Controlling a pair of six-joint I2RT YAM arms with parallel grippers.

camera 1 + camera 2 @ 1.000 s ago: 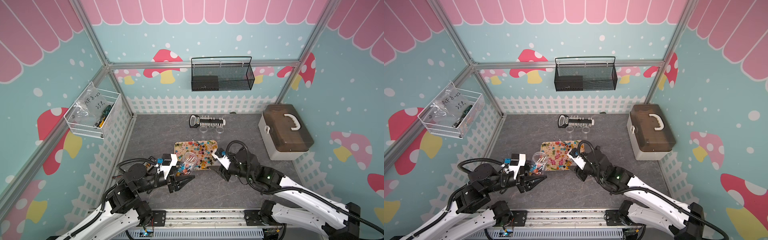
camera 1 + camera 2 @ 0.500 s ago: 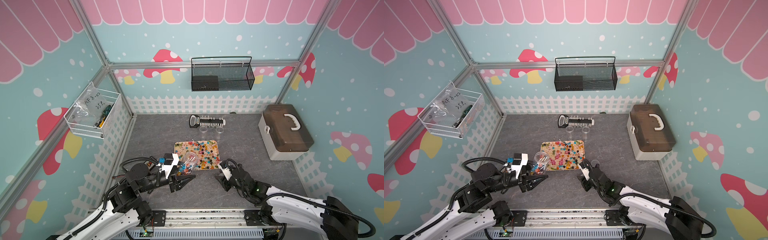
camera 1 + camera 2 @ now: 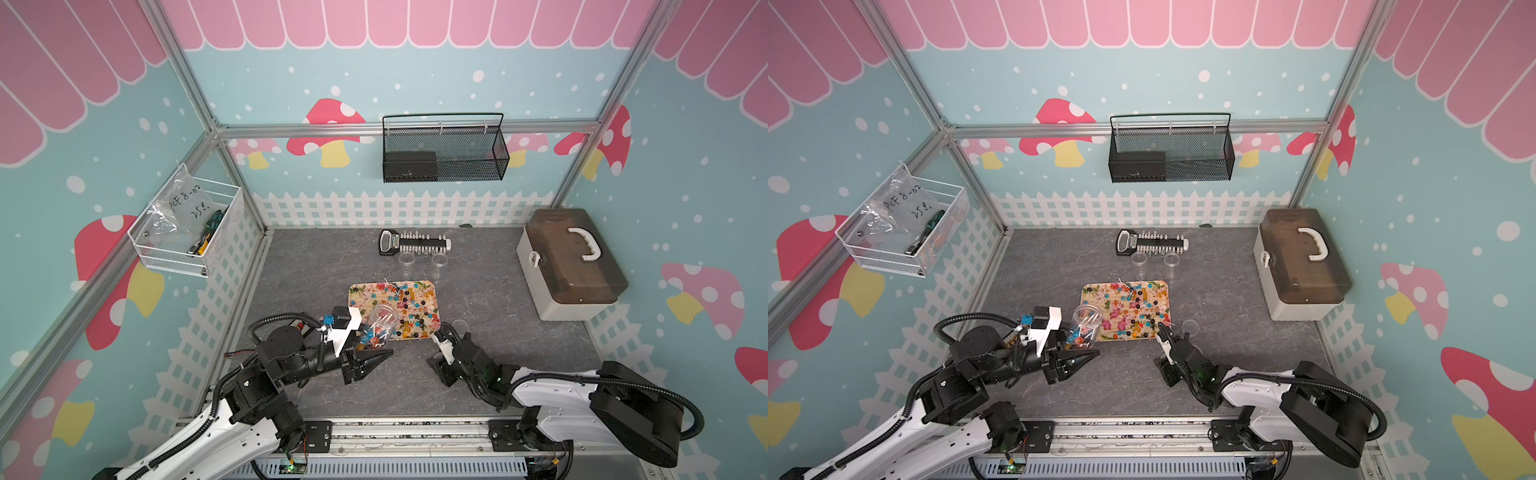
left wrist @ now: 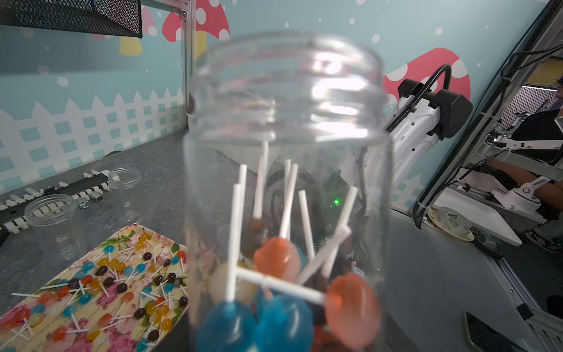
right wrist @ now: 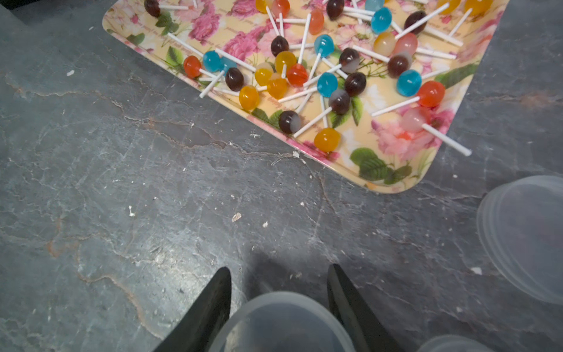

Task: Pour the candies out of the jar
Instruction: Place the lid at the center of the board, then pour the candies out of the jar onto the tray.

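Arms: both of mine reach in from the near rail toward the tray (image 3: 356,291), the left one high and the right one low.
Left arm (image 3: 286,357): bent at the elbow, with the wrist lying almost flat and pointing along the near side of the tray.
Left gripper (image 3: 372,347): closed tight on the low part of the jar (image 3: 380,322). One black finger (image 3: 376,358) sticks out below it.
Jar: mouth up, leaning a little, no lid on it, at the near left corner of the tray.
Right arm (image 3: 548,386): stretched low over the table, with the wrist by the near right corner of the tray.
Right gripper (image 5: 278,271): the fingers are apart and a clear lid (image 5: 280,323) sits between them. It is cut off at the edge, so I can't tell if they press on it.
Candies (image 4: 275,259): a small heap sits in the bottom of the jar, with blue and orange heads and white sticks poking up. Lots more (image 5: 327,83) lie spread over the flowers on the tray.
Left wrist view only: the heap inside the jar, seen up close through the clear wall.
Right wrist view only: the lid between my fingers. It also shows a second lid (image 5: 524,237) up close, flat on the table beside the tray's corner.
Top views only: my whole arms, and a grey box (image 3: 571,266) with a white handle, well off to the right.
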